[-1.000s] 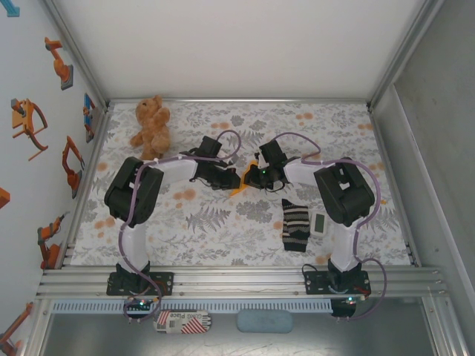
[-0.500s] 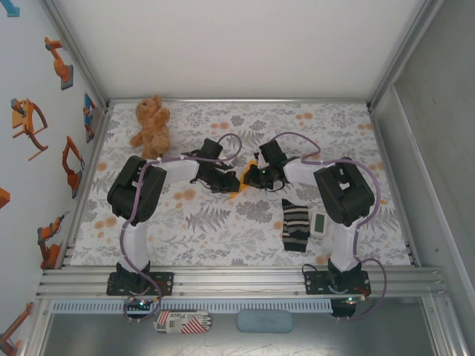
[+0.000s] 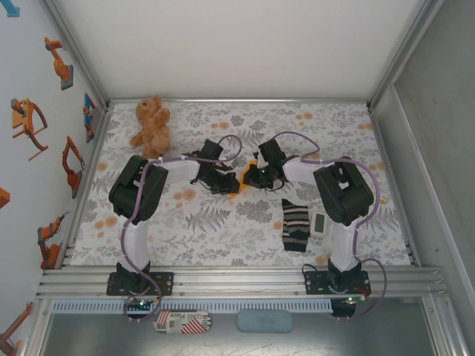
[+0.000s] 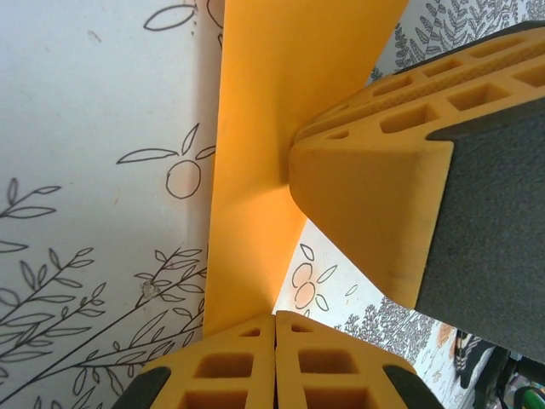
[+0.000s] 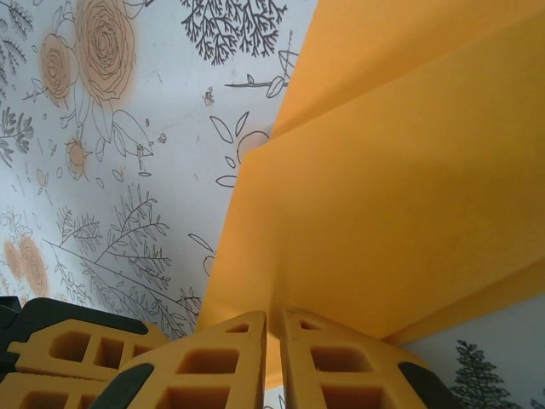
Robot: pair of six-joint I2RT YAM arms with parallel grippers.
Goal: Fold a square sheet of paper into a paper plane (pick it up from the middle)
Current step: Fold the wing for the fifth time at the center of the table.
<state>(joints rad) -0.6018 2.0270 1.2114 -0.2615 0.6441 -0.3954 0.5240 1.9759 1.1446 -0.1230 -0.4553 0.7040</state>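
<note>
Paper plane [image 3: 240, 180], orange-yellow and only partly folded, over the worktop [image 3: 223, 219], to the right of the teddy bear [image 3: 151, 122] and a bit nearer the arms. Between the two grippers: left gripper [image 3: 228, 180] with jaws squeezed tight on one edge, right gripper [image 3: 256, 175] with jaws slightly open at the other.

From the left wrist: paper plane [image 4: 272, 102] running as a long strip down into the closed jaws of the left gripper [image 4: 274, 362], a finger [image 4: 375, 204] of the right gripper pressed on it from the side. From the right wrist: folded layers of the paper plane [image 5: 409, 187] slipping between the jaws of the right gripper [image 5: 272, 362].

Worktop covered in white cloth with grey leaves and orange flowers. White walls all round, orange robot stickers [image 3: 30, 119] on the wall left of the teddy bear.

Striped sock [image 3: 295, 225] far to the right of the teddy bear and nearer the arms; small white device [image 3: 319, 223] farther right again. Both well apart from the jaws.
</note>
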